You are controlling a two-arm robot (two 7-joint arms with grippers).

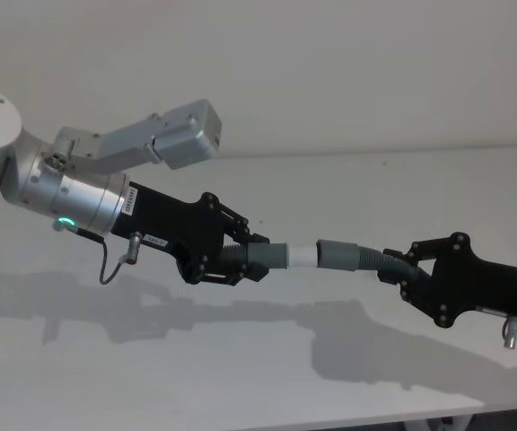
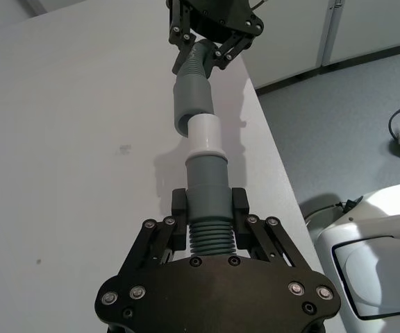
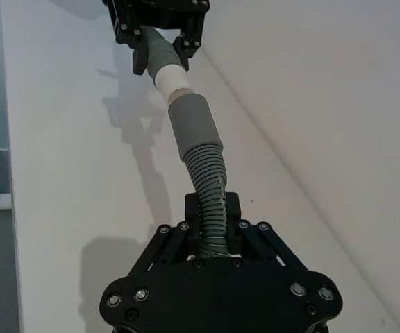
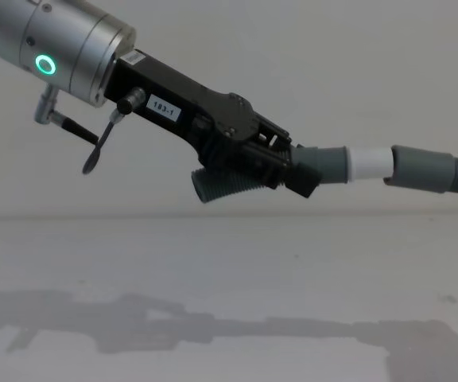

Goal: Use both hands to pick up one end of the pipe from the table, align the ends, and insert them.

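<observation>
Both pipe pieces hang in the air above the table (image 1: 330, 368). My left gripper (image 1: 257, 259), on the arm with the green ring light, is shut on the ribbed middle of one grey piece (image 2: 207, 191). That piece's white plug tip (image 1: 302, 255) points at the other piece. My right gripper (image 1: 393, 267) is shut on the ribbed part of the second piece (image 3: 209, 177). Its wide grey socket cuff (image 1: 339, 254) is at the white tip, but tilted and off to one side. A band of white (image 2: 204, 136) shows between the two grey cuffs. The chest view shows the left gripper (image 4: 299, 169), the tip (image 4: 370, 164) and the cuff (image 4: 424, 169) from the side.
The table's side edge (image 2: 273, 139) runs close beside the pipe pieces, with grey floor and a white machine (image 2: 373, 263) beyond it. A pale wall (image 1: 330, 72) rises behind the table. A thin cable (image 1: 115, 260) dangles from the left arm.
</observation>
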